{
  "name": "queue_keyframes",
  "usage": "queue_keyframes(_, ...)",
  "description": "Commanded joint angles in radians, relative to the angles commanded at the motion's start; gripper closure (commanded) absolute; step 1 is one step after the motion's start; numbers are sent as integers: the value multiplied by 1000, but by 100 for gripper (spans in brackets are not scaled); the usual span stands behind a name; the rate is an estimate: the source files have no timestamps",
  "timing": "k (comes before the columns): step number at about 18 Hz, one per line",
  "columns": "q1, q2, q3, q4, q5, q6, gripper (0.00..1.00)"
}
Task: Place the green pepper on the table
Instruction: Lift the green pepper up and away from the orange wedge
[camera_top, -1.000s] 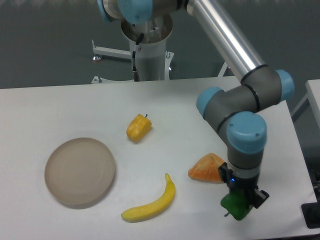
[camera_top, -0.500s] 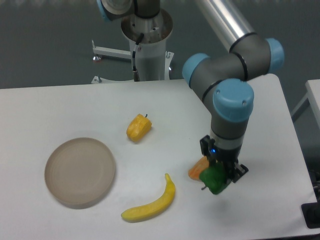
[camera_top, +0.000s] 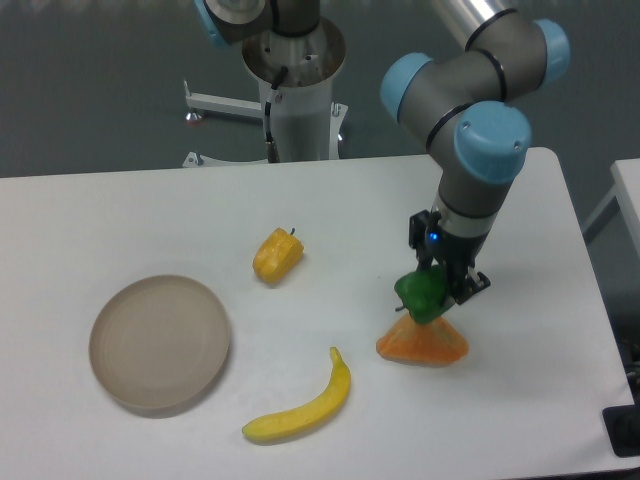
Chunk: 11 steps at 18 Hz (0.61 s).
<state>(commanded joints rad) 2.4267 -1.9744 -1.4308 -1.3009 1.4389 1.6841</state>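
The green pepper (camera_top: 421, 295) is glossy dark green and hangs above the white table (camera_top: 120, 210), just over the top of the orange wedge-shaped piece (camera_top: 423, 342). My gripper (camera_top: 437, 290) is shut on the pepper, pointing down from the grey and blue arm. The pepper's right side is partly hidden by the fingers.
A yellow-orange pepper (camera_top: 277, 255) lies left of the gripper. A banana (camera_top: 303, 406) lies near the front edge. A round beige plate (camera_top: 160, 343) sits at the left. The robot's base column (camera_top: 298, 95) stands behind the table.
The gripper has carried the green pepper from the front right of the table back and up, now above the orange wedge.
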Motion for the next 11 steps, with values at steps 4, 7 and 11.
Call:
queue_keyframes(4,34,31,-91,14,-44,83,58)
queue_keyframes(7,48,40,-138,38,-87,114,58)
queue_keyframes(11,42,63,-197,54,-94,108,58)
